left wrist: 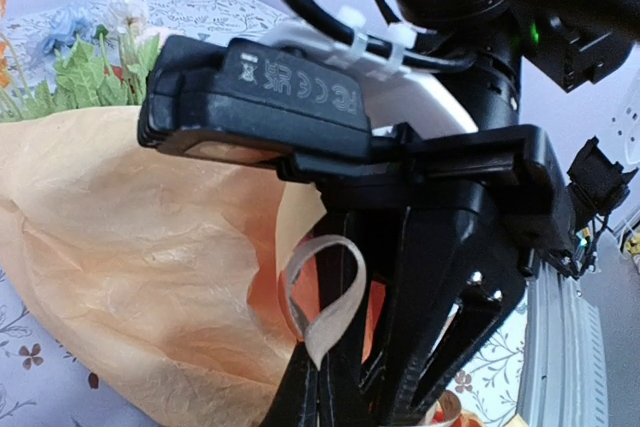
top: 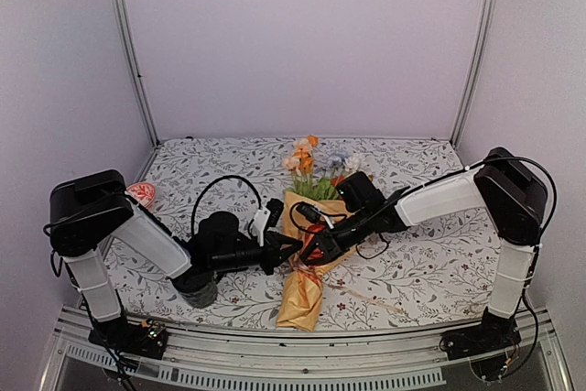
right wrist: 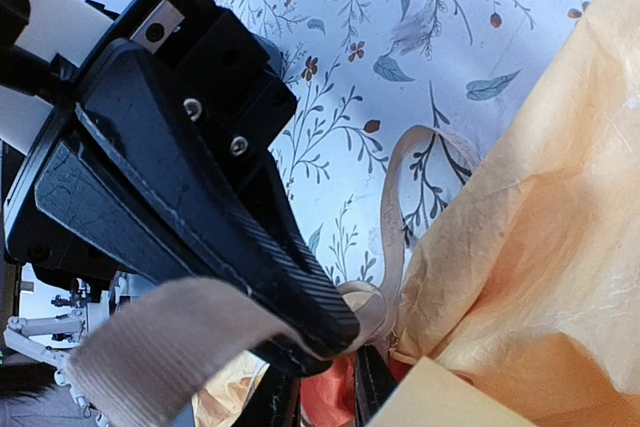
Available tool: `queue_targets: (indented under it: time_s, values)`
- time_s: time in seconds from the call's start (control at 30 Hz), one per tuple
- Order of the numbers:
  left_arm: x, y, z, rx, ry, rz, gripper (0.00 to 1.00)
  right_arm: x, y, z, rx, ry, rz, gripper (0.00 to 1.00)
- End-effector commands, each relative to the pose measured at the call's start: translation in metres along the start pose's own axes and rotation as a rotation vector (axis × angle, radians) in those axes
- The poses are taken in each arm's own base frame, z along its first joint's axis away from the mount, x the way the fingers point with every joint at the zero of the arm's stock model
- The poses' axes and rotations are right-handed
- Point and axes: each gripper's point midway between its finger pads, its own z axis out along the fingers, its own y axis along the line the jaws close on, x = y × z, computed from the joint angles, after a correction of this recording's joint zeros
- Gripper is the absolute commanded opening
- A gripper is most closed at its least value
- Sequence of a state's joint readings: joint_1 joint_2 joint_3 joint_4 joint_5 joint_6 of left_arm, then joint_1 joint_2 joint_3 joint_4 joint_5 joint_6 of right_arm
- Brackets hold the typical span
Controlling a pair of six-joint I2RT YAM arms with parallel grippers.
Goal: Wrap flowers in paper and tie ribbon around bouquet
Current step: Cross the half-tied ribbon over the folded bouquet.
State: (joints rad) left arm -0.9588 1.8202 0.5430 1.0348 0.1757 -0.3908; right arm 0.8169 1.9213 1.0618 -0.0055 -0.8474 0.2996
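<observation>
Bouquet (top: 300, 299) lies flat on the tabletop (top: 421, 263), directly beneath both sets of jaws, which meet nose to nose over its waist. Flowers (top: 307, 160) show beyond the jaws on the far side. The narrow tail of the paper (left wrist: 130, 247) runs out on the near side.

The left jaws are closed. A small loop of ribbon (left wrist: 322, 292) stands up out of their tips and looks pinched there. The right jaws sit hard against the left ones. In the right wrist view a flat band of ribbon passes under a black tip, but I cannot tell whether the right jaws clamp it or only lie alongside. Another slack loop stands just past the jaws, against the paper.

Judgement: mid-tie, nothing cinched yet.

What could go wrong:
- The ribbon is thin and slick-looking, so a tug from the right jaws could slide it out of the left pinch and collapse the loop.
- The two sets of jaws are very crowded, so any sideways move risks them knocking or snagging each other.
- Pulling along the tabletop instead of around the waist could drag the bouquet or let the paper spring open.
- Pressing down could crease or tear the paper.
</observation>
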Motion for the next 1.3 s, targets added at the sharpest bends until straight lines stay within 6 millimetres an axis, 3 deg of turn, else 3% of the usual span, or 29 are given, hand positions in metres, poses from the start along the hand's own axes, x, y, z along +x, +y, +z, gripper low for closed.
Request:
queue_targets:
  time_s: [0.0,0.27,0.63,0.93,1.27]
  values:
    - [-0.002,0.013,0.002,-0.031,-0.009,-0.021,0.0,0.001,0.005,-0.002,-0.035,-0.01,-0.01,0.21]
    - [0.004,0.017,0.009,-0.041,0.026,-0.039,0.0,0.001,0.018,-0.005,-0.073,-0.022,-0.048,0.22]
    - [0.004,0.017,0.009,-0.038,0.024,-0.038,0.0,0.007,0.007,0.013,-0.003,0.037,-0.047,0.21]
    - [0.004,0.018,0.008,-0.039,0.024,-0.039,0.0,0.002,0.008,0.009,0.03,0.017,-0.075,0.0]
    - [0.004,0.017,0.008,-0.038,0.021,-0.039,0.0,-0.004,0.001,-0.001,0.124,-0.009,-0.061,0.0]
